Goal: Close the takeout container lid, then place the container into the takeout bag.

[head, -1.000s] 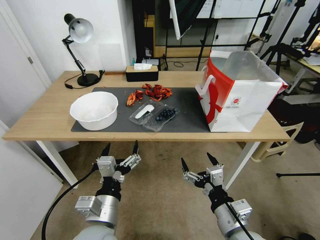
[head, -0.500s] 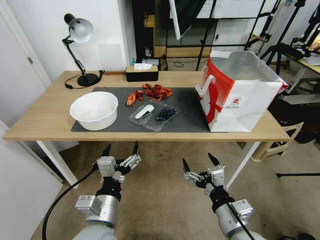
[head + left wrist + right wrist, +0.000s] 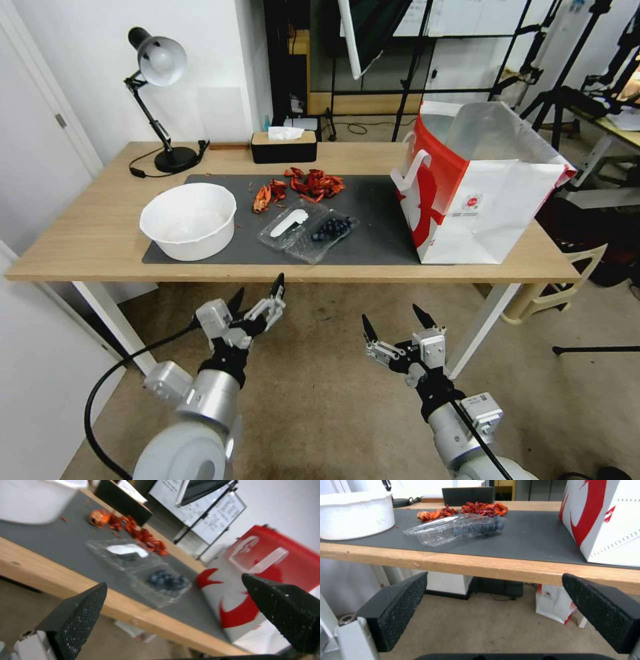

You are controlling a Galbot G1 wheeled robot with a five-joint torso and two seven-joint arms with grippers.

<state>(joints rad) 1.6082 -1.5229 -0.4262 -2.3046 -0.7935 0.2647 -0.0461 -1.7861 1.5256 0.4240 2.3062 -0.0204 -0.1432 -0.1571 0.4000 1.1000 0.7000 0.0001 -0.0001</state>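
Note:
The clear takeout container lies open on the grey mat, blueberries in the half nearer the bag; it also shows in the wrist views. Its lid lies flat with a white spoon. The white and red takeout bag stands open at the table's right. My left gripper is open in front of the table's front edge, tilted toward the container. My right gripper hangs open lower, in front of the table.
A white bowl sits on the mat at left. Red shell scraps lie behind the container. A black tissue box and a desk lamp stand at the back. The wooden table edge runs ahead of both grippers.
My left arm has swung forward and to the right, its gripper tilting toward the table edge. The right gripper has barely shifted. Nothing on the table moved.

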